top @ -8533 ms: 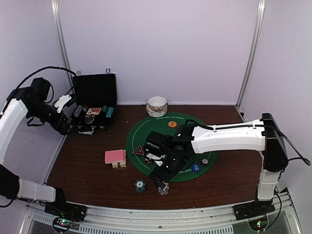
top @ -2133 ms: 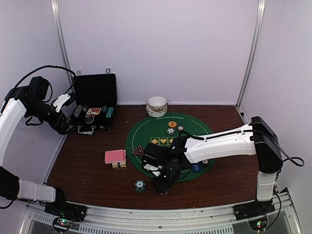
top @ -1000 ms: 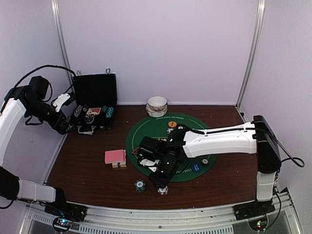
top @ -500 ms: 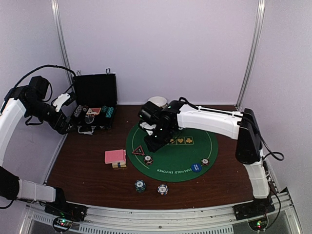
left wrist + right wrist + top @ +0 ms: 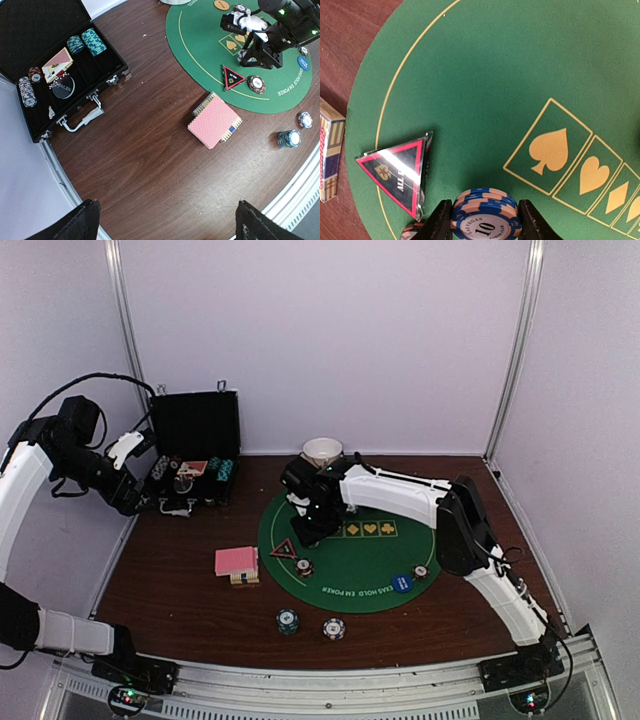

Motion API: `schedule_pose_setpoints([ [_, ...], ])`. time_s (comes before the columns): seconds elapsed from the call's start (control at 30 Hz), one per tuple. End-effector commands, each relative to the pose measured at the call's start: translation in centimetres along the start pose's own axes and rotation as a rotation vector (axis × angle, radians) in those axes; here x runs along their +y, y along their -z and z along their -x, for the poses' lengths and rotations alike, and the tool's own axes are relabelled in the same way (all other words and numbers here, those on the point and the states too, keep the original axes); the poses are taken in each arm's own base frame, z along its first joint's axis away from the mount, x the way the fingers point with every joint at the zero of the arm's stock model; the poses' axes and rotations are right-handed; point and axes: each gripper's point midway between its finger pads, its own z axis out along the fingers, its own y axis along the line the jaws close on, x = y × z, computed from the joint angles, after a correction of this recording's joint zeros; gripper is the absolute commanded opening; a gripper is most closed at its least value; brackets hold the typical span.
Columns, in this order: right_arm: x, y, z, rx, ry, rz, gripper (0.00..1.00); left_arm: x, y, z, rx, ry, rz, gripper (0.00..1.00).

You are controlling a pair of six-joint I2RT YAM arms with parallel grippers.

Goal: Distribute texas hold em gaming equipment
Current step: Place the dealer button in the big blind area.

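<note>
My right gripper (image 5: 486, 220) is shut on a short stack of blue-and-pink striped poker chips (image 5: 486, 212) marked 10, held just above the green mat (image 5: 495, 65). In the top view the right gripper (image 5: 312, 525) hovers over the mat's left part. The red-rimmed triangle marker (image 5: 395, 167) (image 5: 283, 549) lies just to its left, with a brown chip (image 5: 304, 566) beside it. The pink-backed card deck (image 5: 237, 562) (image 5: 215, 120) rests on the wood left of the mat. My left gripper (image 5: 167, 227) is open, high over bare table.
An open black case (image 5: 193, 455) with chips and cards stands at the back left, and a white bowl (image 5: 322, 451) behind the mat. A teal chip stack (image 5: 288, 620) and a white chip (image 5: 334, 628) sit near the front edge. A blue disc (image 5: 402, 583) lies on the mat's right.
The right gripper has travelled from the chips near the front edge up to the mat's left part beside the triangle. The left arm has stayed still.
</note>
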Motion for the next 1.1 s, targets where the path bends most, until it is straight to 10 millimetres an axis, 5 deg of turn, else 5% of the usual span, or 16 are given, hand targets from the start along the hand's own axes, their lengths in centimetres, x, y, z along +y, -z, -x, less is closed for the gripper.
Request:
schedule_pose_setpoints([
  [0.0, 0.4, -0.8, 1.0, -0.021, -0.036, 0.03, 0.31, 0.0, 0.7, 0.5, -0.028, -0.02, 0.006, 0.98],
  [0.33, 1.0, -2.2, 0.3, 0.007, -0.053, 0.056, 0.35, 0.0, 0.5, 0.4, -0.026, -0.023, 0.005, 0.98],
  [0.53, 1.1, -1.4, 0.8, -0.003, -0.049, 0.06, 0.6, 0.0, 0.5, 0.4, -0.026, -0.022, 0.006, 0.98],
  [0.83, 0.8, 4.9, 3.5, -0.105, -0.027, 0.054, 0.69, 0.1, 0.7, 0.5, -0.03, -0.024, 0.013, 0.98],
  [1.07, 2.3, 9.7, -0.4, -0.114, 0.078, 0.043, 0.75, 0.0, 0.8, 0.4, -0.031, -0.023, 0.016, 0.98],
])
